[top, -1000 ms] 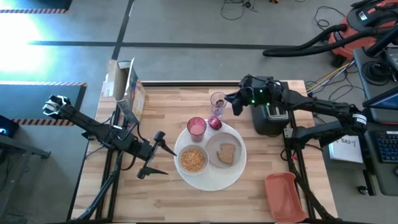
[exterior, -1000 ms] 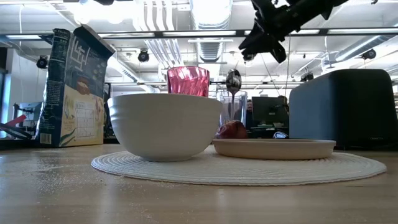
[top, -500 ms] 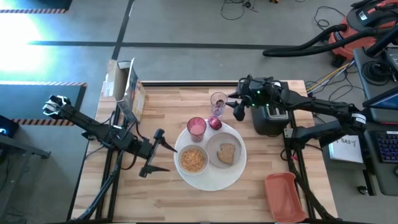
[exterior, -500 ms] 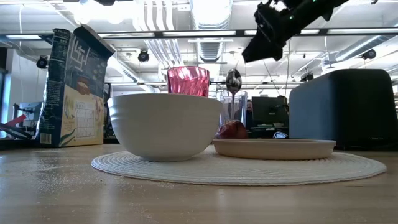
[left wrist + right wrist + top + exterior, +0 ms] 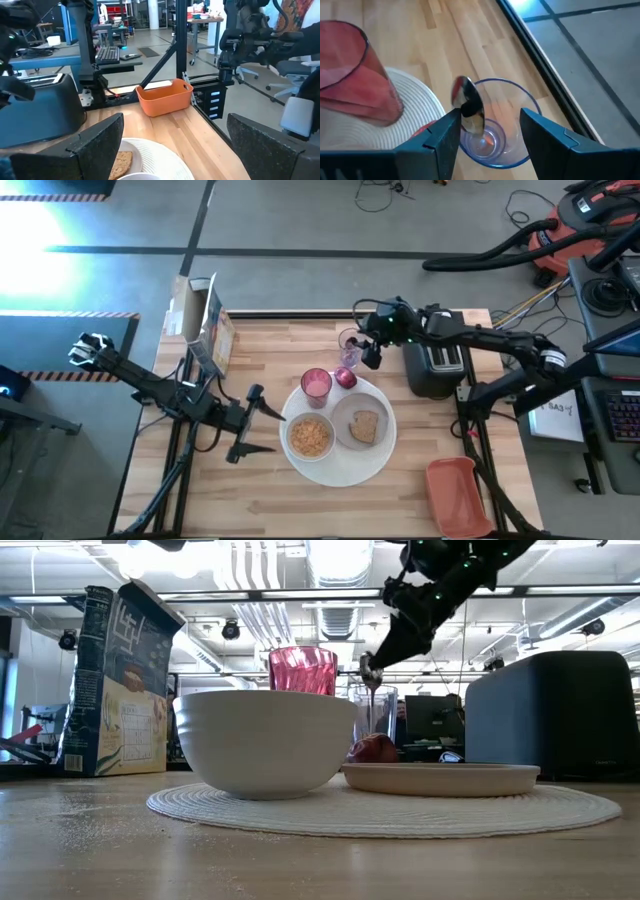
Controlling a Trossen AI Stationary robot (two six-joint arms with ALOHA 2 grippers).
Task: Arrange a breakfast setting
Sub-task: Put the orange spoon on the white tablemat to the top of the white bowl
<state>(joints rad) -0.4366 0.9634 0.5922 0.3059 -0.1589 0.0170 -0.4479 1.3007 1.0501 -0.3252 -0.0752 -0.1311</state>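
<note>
A round white woven placemat holds a white bowl of cereal, a small pale plate with a toast slice, a pink cup and a red fruit. Behind the mat a clear glass stands on the table. A metal spoon stands in it, bowl end up. My right gripper is open above the glass, its fingers on either side of the spoon's bowl end. My left gripper is open and empty, left of the mat. My right gripper comes down slanting from the table's right, and its open fingers flank the spoon's upper bowl end. One finger is right beside the spoon. I cannot tell whether it touches. The spoon leans inside the glass.
An open cereal box stands at the far left. A dark toaster is at the far right, partly under the right arm. An orange tub sits at the near right corner. Crumbs are scattered on the near tabletop.
My right gripper has moved down near the clear glass, and now reaches the spoon's upper end. The spoon and glass have stayed where they were.
</note>
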